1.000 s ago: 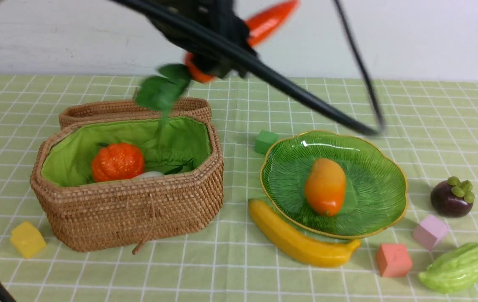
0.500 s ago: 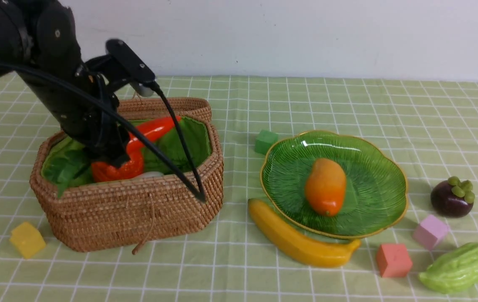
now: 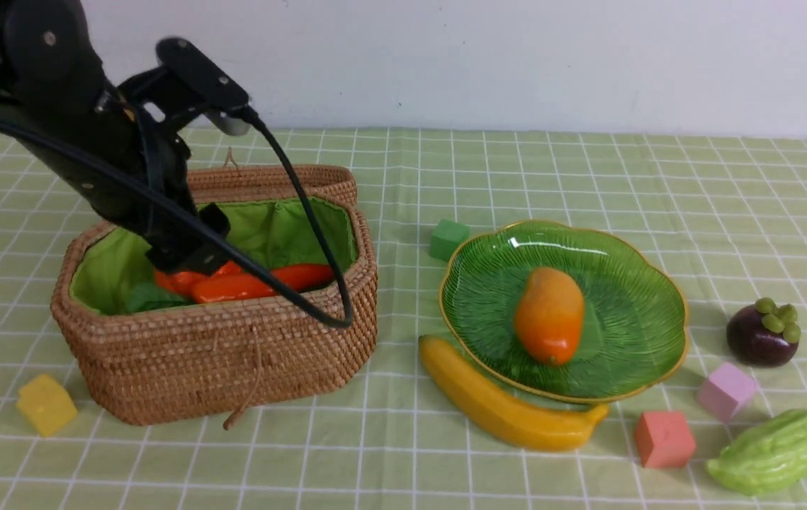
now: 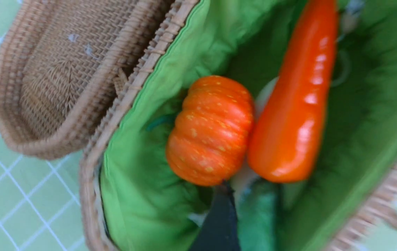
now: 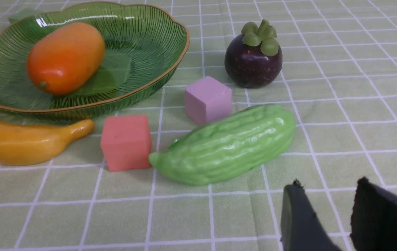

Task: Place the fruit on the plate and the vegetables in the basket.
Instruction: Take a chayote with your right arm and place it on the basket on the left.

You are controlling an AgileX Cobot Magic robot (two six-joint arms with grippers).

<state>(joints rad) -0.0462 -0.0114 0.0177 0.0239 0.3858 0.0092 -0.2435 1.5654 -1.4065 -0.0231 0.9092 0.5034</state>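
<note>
The woven basket point(image 3: 233, 354) holds the orange pumpkin point(image 4: 210, 129) and the long red pepper point(image 3: 261, 283), which lies loose beside it, over dark green leaves point(image 3: 151, 297). My left gripper point(image 3: 190, 258) hangs just above them inside the basket, jaws wide open and empty. The mango point(image 3: 549, 314) lies on the green plate point(image 3: 630, 269). The banana point(image 3: 502, 407) rests against the plate's front rim. The mangosteen point(image 3: 762, 333) and the bumpy green gourd point(image 3: 775, 450) sit on the cloth at the right. My right gripper point(image 5: 329, 183) is open over bare cloth near the gourd point(image 5: 226, 150).
Foam cubes lie about: green point(image 3: 448, 239) behind the plate, pink point(image 3: 727, 391) and salmon point(image 3: 664, 439) between plate and gourd, yellow point(image 3: 47, 404) left of the basket. The basket's lid point(image 3: 233, 180) lies open behind it. A black cable point(image 3: 325, 312) loops over the basket's front right rim.
The left arm swung from above the table's middle down into the basket with the red pepper. Its jaws have opened, and the pepper now lies flat in the basket.
</note>
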